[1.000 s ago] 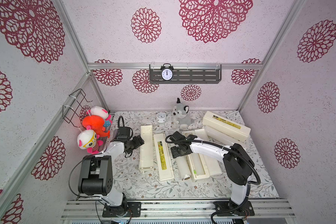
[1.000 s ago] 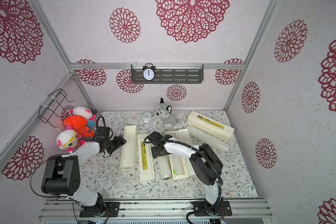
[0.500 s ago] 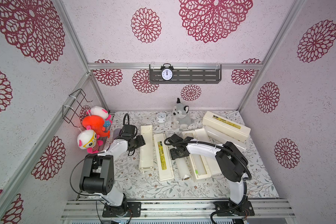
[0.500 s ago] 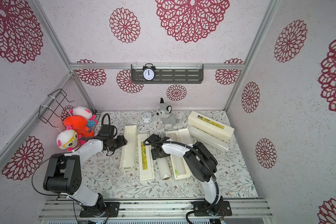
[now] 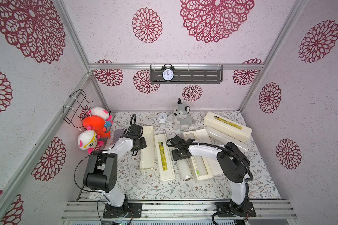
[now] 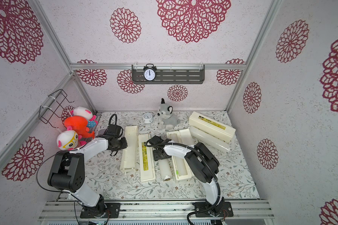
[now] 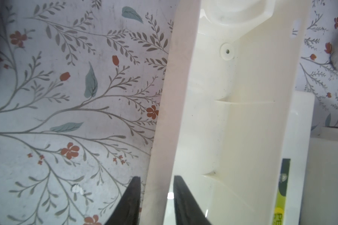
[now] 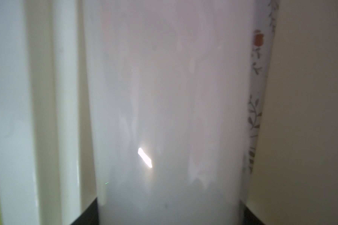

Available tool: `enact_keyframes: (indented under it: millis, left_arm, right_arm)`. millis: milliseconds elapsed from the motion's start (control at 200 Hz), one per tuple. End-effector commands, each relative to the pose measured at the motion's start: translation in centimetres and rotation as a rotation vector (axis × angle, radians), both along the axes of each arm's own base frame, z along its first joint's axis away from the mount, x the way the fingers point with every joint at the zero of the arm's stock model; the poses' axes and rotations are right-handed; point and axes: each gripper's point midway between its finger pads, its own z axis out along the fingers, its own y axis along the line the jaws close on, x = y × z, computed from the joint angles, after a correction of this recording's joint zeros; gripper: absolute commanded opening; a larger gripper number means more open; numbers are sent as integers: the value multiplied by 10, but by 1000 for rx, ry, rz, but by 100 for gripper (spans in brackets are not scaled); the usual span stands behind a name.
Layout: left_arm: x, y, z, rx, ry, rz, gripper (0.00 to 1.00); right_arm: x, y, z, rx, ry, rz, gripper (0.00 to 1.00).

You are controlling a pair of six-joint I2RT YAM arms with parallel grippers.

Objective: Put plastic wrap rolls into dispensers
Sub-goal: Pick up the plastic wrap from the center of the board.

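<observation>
here roll [image 8: 168, 116] between right jaws, dispenser wall [image 7: 160, 152] between left jaws

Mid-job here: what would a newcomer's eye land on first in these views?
Probably the bright orange plush toy at the left wall, and the big crimson flower medallions on the pale walls. Then the black alarm clock on the grey metal shelf at the back, above the cream-white plastic dispensers and glossy translucent-white plastic wrap roll mid-table, where both white arms reach.
</observation>
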Motion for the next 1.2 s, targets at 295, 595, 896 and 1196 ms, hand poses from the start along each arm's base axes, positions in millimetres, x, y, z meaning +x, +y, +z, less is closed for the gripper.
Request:
enact_keyframes:
  millis: [295,595,896,1196]
  left_arm:
    - [-4,-28,8,22,4,-73,10]
    - [-10,-56,16,-10,-19,-165,5]
    - [-27,-93,24,-31,4,-224,7]
    - [-36,-84,34,6,8,-214,16]
  right_arm:
    - [22,-3,94,230,-168,-80,42]
    - [26,-5,134,291,-228,-73,42]
    - [28,-5,149,313,-249,-75,42]
    - [31,6,160,350,-253,-59,41]
